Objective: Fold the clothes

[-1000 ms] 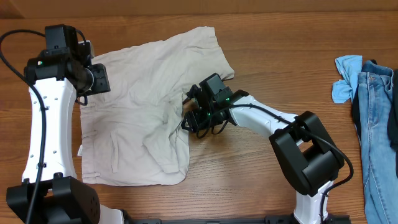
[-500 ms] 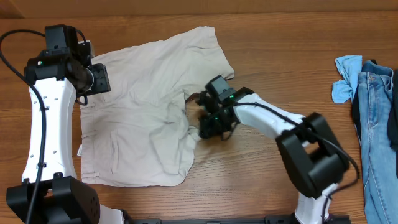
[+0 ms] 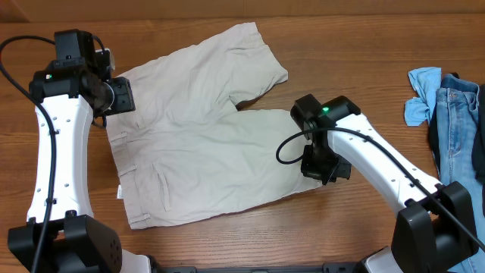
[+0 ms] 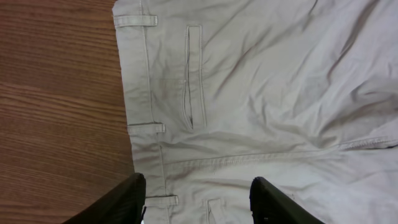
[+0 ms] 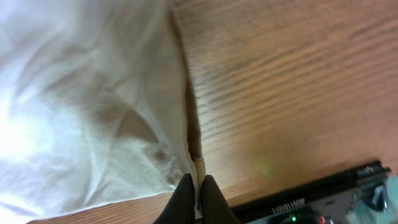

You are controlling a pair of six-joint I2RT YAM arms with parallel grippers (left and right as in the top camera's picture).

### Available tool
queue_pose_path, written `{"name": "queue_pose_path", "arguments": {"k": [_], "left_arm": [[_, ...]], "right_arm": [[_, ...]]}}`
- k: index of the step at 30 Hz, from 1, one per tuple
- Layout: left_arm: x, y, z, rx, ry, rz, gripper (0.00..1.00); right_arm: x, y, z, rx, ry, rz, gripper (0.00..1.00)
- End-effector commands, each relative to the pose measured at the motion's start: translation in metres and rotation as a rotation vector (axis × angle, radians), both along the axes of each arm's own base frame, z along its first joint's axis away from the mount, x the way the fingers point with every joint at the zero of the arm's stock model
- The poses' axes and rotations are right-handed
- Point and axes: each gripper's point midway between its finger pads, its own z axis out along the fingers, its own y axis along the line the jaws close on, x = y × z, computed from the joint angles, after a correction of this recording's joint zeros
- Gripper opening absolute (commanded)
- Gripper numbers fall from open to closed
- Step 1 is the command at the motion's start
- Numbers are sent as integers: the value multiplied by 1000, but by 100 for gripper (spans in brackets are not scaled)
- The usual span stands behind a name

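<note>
Open across bare brown wooden worktop (image 3: 364,68) between pale beige cotton shorts (image 3: 197,152) and right edge; blocked there by heaped blue denim jeans (image 3: 458,152), light blue cloth (image 3: 420,95).

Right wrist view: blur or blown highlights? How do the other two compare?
Right wrist: soft throughout, shorts blown out white at the left, right hand a dark shape at the bottom edge. Left wrist: sharp, pocket seam crisp, evenly lit. Overhead: sharp, evenly lit.
</note>
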Motion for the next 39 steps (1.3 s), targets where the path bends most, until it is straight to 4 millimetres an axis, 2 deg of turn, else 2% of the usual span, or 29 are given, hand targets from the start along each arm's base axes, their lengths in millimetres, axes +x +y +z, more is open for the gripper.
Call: {"name": "queue_pose_path", "arguments": {"k": [1, 3, 5, 8, 11, 14, 17, 19, 22, 25, 28, 30, 32, 33, 36, 39], "left_arm": [[2, -2, -1, 7, 2, -27, 58], [0, -3, -2, 3, 11, -28, 59], [-6, -4, -4, -2, 36, -29, 63], [-18, -7, -8, -15, 87, -30, 65], [-44, -11, -15, -38, 196, -30, 60], [-67, -17, -19, -67, 286, -33, 60], [-90, -18, -19, -83, 377, -14, 50], [-105, -18, -16, -88, 423, 7, 49], [-130, -16, 1, -71, 429, 53, 49], [-153, -16, 23, -39, 342, 85, 51], [-176, -19, 33, -32, 238, 111, 58], [-196, -30, 27, -78, 188, 135, 61], [-214, -44, 11, -149, 176, 158, 63], [-221, -50, 0, -184, 166, 190, 69], [-219, -61, -9, -272, 83, 248, 76], [-222, -63, -33, -302, 126, 293, 79]], "right_arm": [[-7, -11, 7, -60, 11, -33, 6], [-8, -9, 7, -53, 12, -33, 9], [-4, -8, 6, -45, -1, -30, 11], [6, -3, 3, -18, -37, -1, 11], [14, 1, 1, -1, -71, 1, 11], [20, 4, -1, 10, -97, 0, 11], [22, 4, -1, 14, -101, 3, 11], [21, 4, -1, 15, -97, 18, 11], [20, 4, 0, 14, -91, 21, 11], [20, 4, 0, 13, -91, 21, 11], [20, 4, 0, 14, -90, 25, 11], [21, 4, -1, 16, -94, 24, 11], [23, 5, -1, 21, -104, 24, 11], [25, 6, -1, 24, -111, 24, 11], [29, 9, -2, 35, -129, 24, 11], [30, 9, -2, 38, -131, 23, 11]]}}
